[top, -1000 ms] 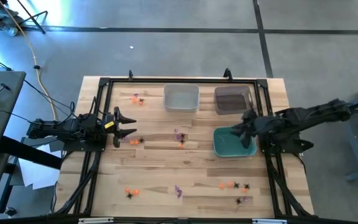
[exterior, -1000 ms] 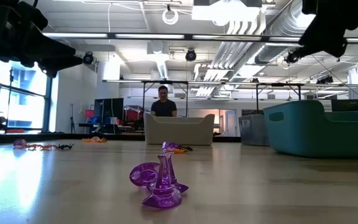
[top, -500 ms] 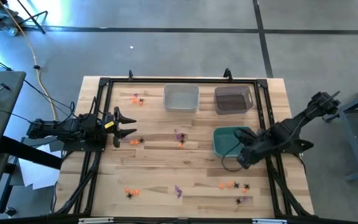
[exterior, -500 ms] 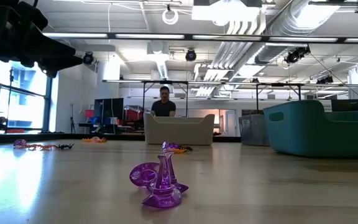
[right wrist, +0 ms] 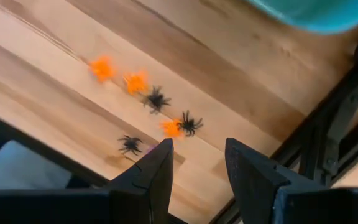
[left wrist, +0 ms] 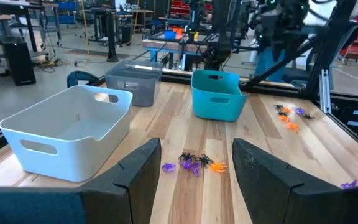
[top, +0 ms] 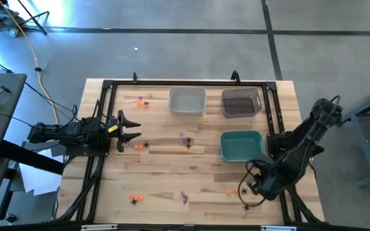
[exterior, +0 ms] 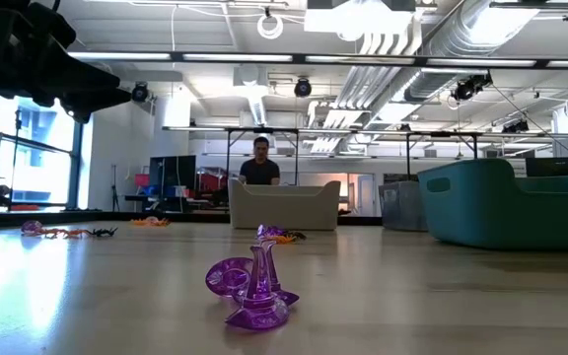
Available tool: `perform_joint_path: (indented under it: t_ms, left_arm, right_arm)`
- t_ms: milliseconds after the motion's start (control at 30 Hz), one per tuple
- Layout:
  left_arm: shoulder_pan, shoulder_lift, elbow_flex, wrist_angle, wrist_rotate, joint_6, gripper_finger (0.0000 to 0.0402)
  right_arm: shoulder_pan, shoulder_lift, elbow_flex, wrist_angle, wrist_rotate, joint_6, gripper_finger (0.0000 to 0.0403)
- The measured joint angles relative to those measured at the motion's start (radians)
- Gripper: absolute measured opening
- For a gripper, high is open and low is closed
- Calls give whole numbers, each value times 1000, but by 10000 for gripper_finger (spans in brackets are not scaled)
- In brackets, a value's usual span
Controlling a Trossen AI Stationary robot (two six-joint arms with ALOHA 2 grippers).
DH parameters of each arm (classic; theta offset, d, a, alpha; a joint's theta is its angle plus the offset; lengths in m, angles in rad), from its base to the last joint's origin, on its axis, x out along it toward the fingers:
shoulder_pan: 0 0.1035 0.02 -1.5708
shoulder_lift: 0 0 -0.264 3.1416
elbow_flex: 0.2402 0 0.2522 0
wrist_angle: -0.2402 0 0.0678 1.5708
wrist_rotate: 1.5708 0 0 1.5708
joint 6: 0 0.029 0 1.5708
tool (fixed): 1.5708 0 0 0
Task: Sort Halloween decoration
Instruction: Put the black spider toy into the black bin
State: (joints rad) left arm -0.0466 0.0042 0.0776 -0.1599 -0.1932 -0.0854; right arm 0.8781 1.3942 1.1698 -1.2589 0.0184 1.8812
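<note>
Tiny orange, purple and black trinkets (top: pixel 140 145) lie in small groups on the wooden table: near the far left (top: pixel 141 101), mid-table (top: pixel 185 141), by the left gripper, near edge left (top: pixel 135 198), a purple one (top: pixel 184 197) (exterior: pixel 254 289), and near right (top: pixel 236 190). My right gripper (top: pixel 249 191) hovers open above that near-right group, whose black spiders (right wrist: pixel 156 99) and orange pieces (right wrist: pixel 135 81) show between and beyond its fingers. My left gripper (top: pixel 130 129) waits open at the table's left side, above the table.
Three bins stand on the table: white (top: pixel 187 101) and dark grey (top: pixel 241 102) at the far side, teal (top: pixel 241 145) just beyond the right gripper. A black frame rail (top: pixel 101 154) rings the table. A person (exterior: pixel 260 163) stands in the room behind.
My right arm has swung from above the teal bin toward the table's near edge and down, ending over the near-right trinket group. The left arm and every trinket have stayed in place.
</note>
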Motion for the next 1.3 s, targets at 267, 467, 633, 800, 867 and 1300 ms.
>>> perform_joint_path:
  t_ms: [267,467,633,800,867,1300]
  left_arm:
    - [0,0,0,0,0,0,186]
    - [0,0,0,0,0,0,186]
    - [0,0,0,0,0,0,186]
    - [0,0,0,0,0,0,186]
    - [0,0,0,0,0,0,186]
    - [0,0,0,0,0,0,186]
  right_arm:
    - [22,196,0,44,-149,0,142]
    - [16,276,0,107,-108,-62,142]
    - [-9,318,0,184,-88,-166,142]
    - [-32,357,0,216,-83,-250,142]
    - [-37,369,0,230,-83,-274,142]
    - [-41,407,-101,455,-81,-285,142]
